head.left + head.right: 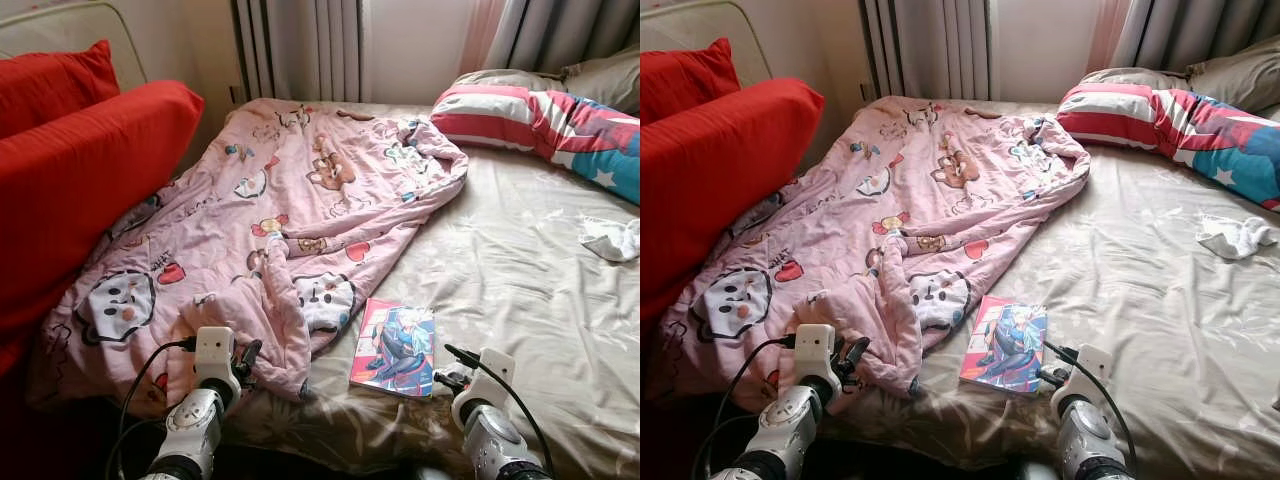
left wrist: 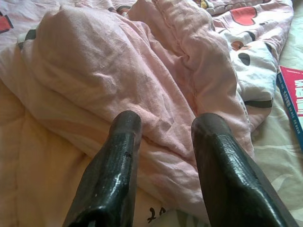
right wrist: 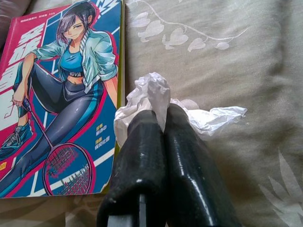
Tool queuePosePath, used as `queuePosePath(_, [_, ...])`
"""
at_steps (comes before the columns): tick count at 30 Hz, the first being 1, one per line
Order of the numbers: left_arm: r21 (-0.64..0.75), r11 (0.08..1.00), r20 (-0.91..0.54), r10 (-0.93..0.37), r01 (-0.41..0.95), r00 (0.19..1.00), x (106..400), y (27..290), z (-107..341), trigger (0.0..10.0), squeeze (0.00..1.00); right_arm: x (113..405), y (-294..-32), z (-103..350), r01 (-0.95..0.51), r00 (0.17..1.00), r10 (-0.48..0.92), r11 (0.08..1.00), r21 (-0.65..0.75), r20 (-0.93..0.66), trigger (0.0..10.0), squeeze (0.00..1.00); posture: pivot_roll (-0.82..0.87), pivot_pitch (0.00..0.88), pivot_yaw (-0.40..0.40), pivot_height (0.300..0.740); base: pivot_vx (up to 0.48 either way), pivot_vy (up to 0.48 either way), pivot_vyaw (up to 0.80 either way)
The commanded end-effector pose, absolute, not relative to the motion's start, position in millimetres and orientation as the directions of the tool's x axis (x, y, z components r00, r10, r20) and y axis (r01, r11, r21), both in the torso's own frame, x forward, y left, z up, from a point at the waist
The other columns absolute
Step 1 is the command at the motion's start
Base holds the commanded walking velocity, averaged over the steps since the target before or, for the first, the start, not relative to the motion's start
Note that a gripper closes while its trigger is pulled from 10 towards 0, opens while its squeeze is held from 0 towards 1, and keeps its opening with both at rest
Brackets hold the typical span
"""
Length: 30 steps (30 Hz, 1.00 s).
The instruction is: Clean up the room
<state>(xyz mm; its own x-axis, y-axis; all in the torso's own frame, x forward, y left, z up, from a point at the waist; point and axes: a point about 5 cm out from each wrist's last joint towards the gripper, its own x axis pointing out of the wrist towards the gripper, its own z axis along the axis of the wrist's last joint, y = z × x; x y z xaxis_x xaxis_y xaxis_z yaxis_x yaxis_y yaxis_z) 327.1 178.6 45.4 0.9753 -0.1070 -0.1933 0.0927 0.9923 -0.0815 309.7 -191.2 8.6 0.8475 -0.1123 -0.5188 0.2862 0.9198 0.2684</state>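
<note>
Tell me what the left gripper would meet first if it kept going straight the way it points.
Most likely the bunched fold of the pink cartoon-print blanket. The open left gripper points straight at it, just short of the cloth, though depth is hard to judge.

The right pincer [image 3: 163,118] covers most of the crumpled tissue [image 3: 151,92] it pinches. The book [image 3: 61,94] runs off frame, and the pink quilt [image 1: 270,230] hides the bed's left edge.
</note>
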Motion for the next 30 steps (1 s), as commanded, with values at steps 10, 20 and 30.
queuePosePath(10, [-0.089, 0.994, -0.250, -0.083, 0.063, 0.965, 323, 186, 37, 10.0, 0.00, 309, -192, 8, 0.263, 0.852, -0.113, 0.937, 0.230, -0.511, 0.0, 0.00, -0.01, 0.086, 0.027, 0.585, 0.000, 0.000, 0.00])
queuePosePath(20, [-0.095, 0.994, -0.261, -0.078, 0.055, 0.962, 322, 185, 35, 10.0, 0.00, 328, -196, 37, 0.202, 0.927, -0.158, 0.974, 0.098, -0.340, 0.0, 0.00, -0.02, 0.082, 0.022, 0.585, 0.000, 0.000, 0.00])
queuePosePath(30, [-0.105, 0.993, -0.268, -0.079, 0.052, 0.960, 321, 183, 33, 10.0, 0.00, 333, -187, 55, 0.157, 0.978, -0.143, 0.984, 0.084, -0.152, 8.2, 0.00, -0.04, 0.073, 0.016, 0.585, 0.000, 0.000, 0.00])
